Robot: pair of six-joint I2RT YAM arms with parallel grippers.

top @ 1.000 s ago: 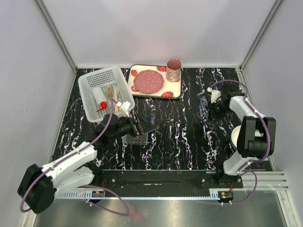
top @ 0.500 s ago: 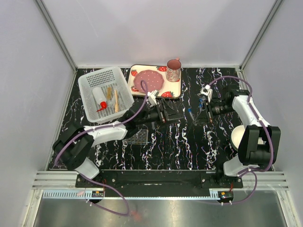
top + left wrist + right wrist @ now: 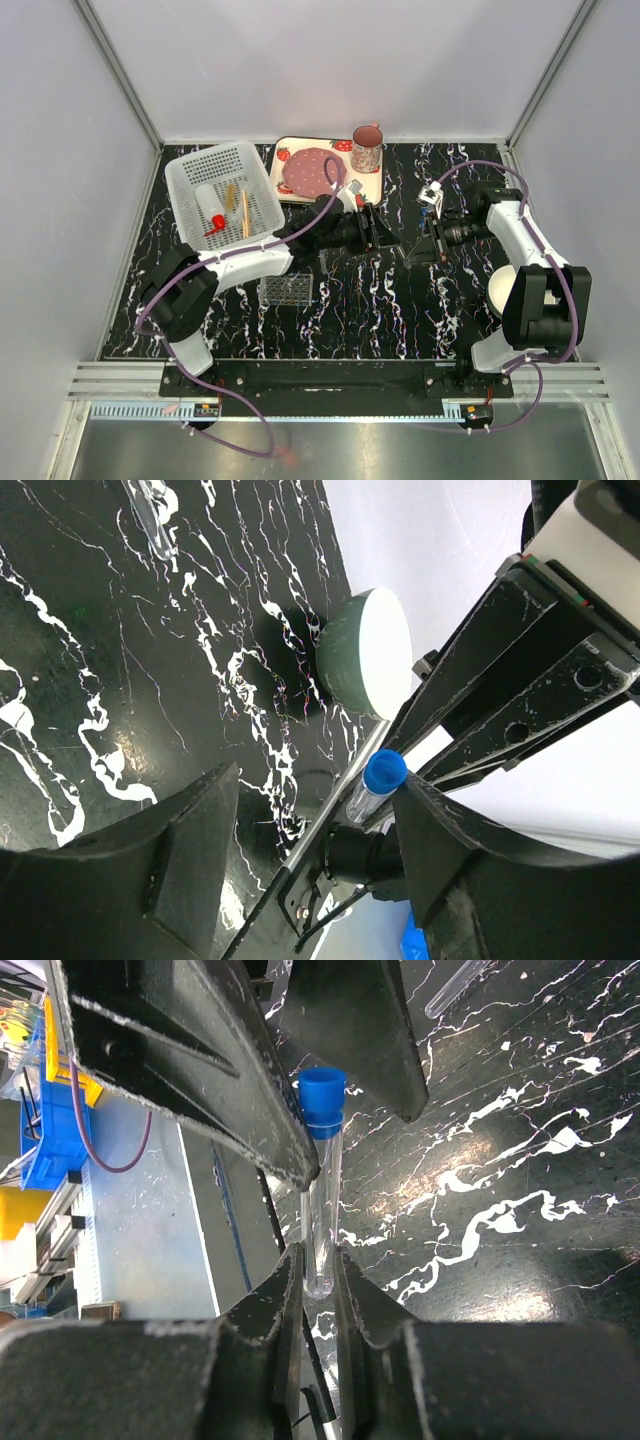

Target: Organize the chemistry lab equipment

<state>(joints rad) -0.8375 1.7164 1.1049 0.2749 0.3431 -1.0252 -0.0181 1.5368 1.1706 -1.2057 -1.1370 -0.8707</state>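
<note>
My right gripper is shut on the round bottom end of a clear tube with a blue cap, held above the table's middle. My left gripper is open, its fingers on either side of the capped end; the cap sits against one finger. In the top view the two grippers meet, left and right. A white basket holds the red-capped bottle and wooden sticks. The clear grid rack stands in front of it.
The strawberry tray with pink plate and mug is at the back centre. The cream bowl stands by the right arm. Another clear tube lies on the black marbled table.
My left arm has swung right from beside the rack to the table's middle, and its open fingers now flank the cap of the tube held by the right gripper.
</note>
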